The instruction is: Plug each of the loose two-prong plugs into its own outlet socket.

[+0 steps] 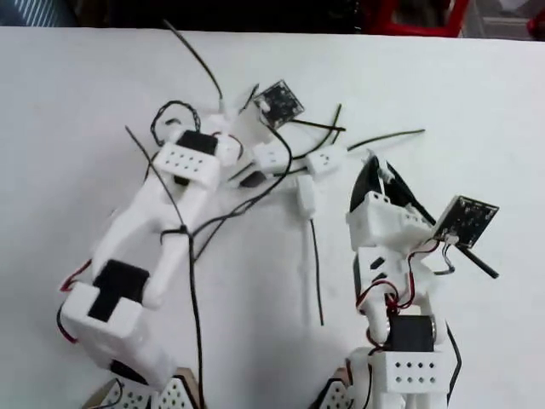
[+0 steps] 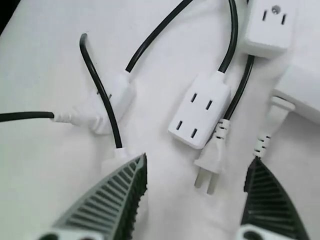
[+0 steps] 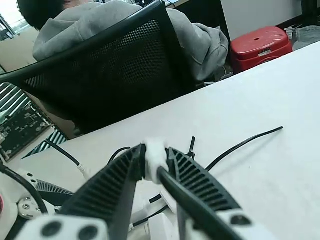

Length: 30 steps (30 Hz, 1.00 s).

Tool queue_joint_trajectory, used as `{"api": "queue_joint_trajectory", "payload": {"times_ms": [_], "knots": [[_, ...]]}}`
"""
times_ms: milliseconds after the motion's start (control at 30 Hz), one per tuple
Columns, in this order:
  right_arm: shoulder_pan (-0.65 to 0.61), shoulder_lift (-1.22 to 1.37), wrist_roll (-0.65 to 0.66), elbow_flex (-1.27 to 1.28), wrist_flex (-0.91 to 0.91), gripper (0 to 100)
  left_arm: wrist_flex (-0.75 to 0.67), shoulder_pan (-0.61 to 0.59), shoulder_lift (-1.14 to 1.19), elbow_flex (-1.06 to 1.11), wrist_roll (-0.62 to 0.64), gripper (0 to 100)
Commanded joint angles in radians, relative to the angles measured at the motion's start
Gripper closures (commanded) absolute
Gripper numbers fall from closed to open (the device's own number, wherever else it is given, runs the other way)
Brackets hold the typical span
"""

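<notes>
Left end effector (image 2: 198,161), fingers spread wide, hovers over a loose two-prong plug (image 2: 210,165) lying between them, just beside the socket block (image 2: 199,112), in the cluster at the middle of the table (image 1: 477,94) toward its far edge. The plug's long axis runs along the gap between the fingers, prongs pointing back toward this end effector and away from the block, so it likely needs turning before insertion. Right end effector (image 3: 156,150), well apart toward the right edge, is clamped on a second white plug (image 3: 154,162)
</notes>
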Motion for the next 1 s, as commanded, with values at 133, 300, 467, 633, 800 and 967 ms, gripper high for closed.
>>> {"api": "queue_joint_trajectory", "payload": {"times_ms": [133,300,467,633,800,967], "knots": [[-0.068,-0.007,0.057,0.008,-0.022,98.1,-0.149,0.008,0.068,-0.046,-0.008,69],[-0.074,-0.007,0.061,0.009,-0.022,98.1,-0.224,0.01,0.15,-0.052,-0.008,69],[-0.076,-0.007,0.061,0.009,-0.022,98.1,-0.328,-0.005,0.206,-0.054,-0.008,69],[-0.076,-0.007,0.061,0.011,-0.022,98.1,-0.387,-0.01,0.242,-0.054,-0.008,69],[-0.076,-0.007,0.061,0.011,-0.022,98.1,-0.39,-0.004,0.303,-0.054,-0.13,69],[-0.076,-0.007,0.061,0.011,-0.022,98.1,-0.387,-0.007,0.349,-0.052,-0.175,69]]}}
